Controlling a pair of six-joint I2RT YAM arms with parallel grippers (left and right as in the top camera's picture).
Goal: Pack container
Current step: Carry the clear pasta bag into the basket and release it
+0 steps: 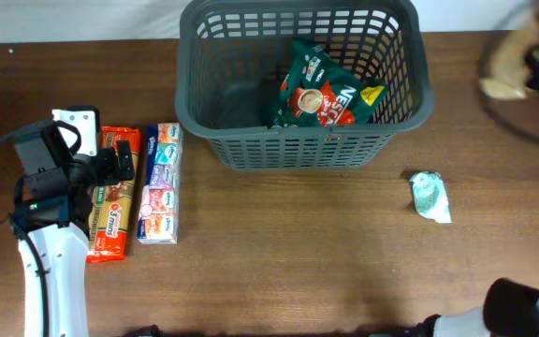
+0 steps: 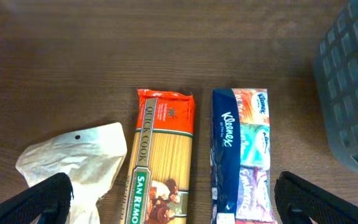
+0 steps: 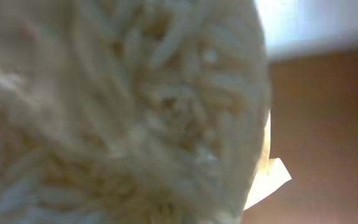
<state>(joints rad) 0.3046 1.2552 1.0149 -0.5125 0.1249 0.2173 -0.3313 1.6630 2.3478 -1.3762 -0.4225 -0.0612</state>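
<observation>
The dark grey container (image 1: 204, 112) stands at the back middle of the table, with a green Nescafe packet (image 1: 321, 89) inside. My left gripper (image 1: 120, 164) is open and empty above an orange San Remo spaghetti packet (image 2: 163, 155) and a Kleenex tissue pack (image 2: 241, 149). Its fingers (image 2: 173, 199) straddle both. A white crumpled packet (image 2: 79, 158) lies left of the spaghetti. My right gripper (image 1: 536, 56) is blurred at the far right and holds a clear bag of pale pasta (image 3: 117, 112). The bag fills the right wrist view and hides the fingers.
A small teal and white packet (image 1: 430, 197) lies on the table right of the container. The container's lattice wall (image 2: 353, 93) shows at the right edge of the left wrist view. A black cable (image 1: 513, 122) curves over the far right of the table.
</observation>
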